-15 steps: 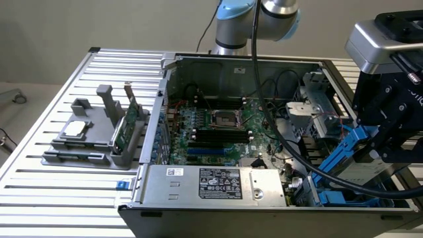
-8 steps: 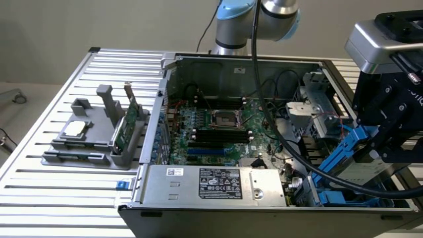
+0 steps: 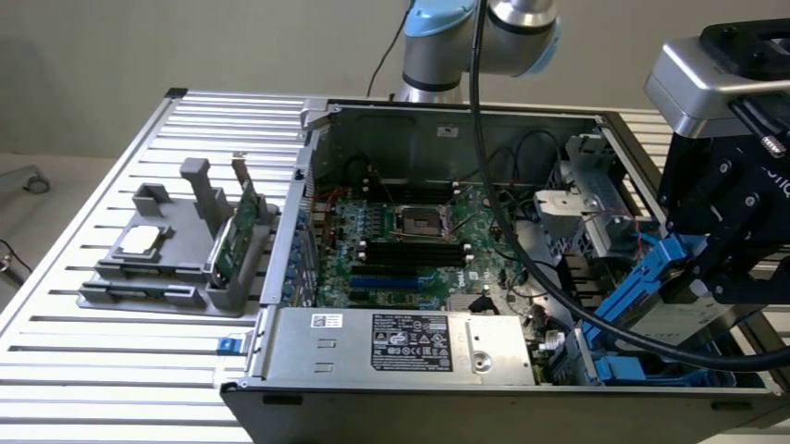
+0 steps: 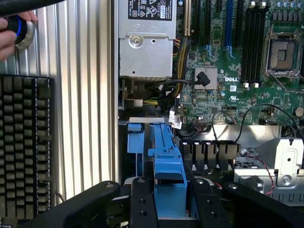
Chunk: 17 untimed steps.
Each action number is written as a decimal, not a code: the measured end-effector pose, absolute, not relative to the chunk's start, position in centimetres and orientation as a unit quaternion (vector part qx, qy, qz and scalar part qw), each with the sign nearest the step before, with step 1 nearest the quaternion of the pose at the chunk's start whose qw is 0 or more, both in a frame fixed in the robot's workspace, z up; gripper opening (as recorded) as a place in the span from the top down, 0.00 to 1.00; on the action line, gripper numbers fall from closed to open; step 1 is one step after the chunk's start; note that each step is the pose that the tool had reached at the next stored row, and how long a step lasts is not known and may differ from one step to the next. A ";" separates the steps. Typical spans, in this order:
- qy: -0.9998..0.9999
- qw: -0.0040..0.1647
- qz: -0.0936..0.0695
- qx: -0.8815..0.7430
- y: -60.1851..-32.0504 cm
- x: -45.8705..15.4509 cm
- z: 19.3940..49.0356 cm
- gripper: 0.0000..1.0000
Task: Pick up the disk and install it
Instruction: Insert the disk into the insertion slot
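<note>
Where the ribbed aluminium worktop (image 3: 111,370) carries an open grey metal computer case (image 3: 494,407), the black hand (image 3: 716,277) hangs almost straight down at the exterior view's right, clamped on the silver-grey rectangular blue-bracketed disk (image 3: 635,282), over the case's edge.

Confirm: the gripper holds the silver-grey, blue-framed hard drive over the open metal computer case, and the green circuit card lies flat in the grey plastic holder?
Not flat: the exterior view shows the green circuit card standing upright on edge in the grey plastic holder. The gripper does hold the silver-grey, blue-framed hard drive over the open metal computer case.
</note>
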<state>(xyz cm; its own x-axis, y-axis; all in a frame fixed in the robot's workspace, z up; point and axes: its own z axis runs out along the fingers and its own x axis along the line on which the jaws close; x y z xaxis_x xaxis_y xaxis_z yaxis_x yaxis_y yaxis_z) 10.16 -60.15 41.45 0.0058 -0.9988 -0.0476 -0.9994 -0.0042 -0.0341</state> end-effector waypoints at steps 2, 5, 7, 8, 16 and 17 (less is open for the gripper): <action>0.705 0.029 0.005 -0.709 -60.1 10.2 41.5 0.67; 0.705 0.029 0.005 -0.709 -60.1 10.2 41.4 0.60; 0.705 0.029 0.005 -0.709 -60.1 10.2 41.5 0.54; 0.705 0.029 0.005 -0.709 -60.1 10.2 41.5 0.54; 0.705 0.028 0.005 -0.709 -60.1 10.2 41.4 0.47; 0.705 0.029 0.005 -0.709 -60.1 10.2 41.4 0.47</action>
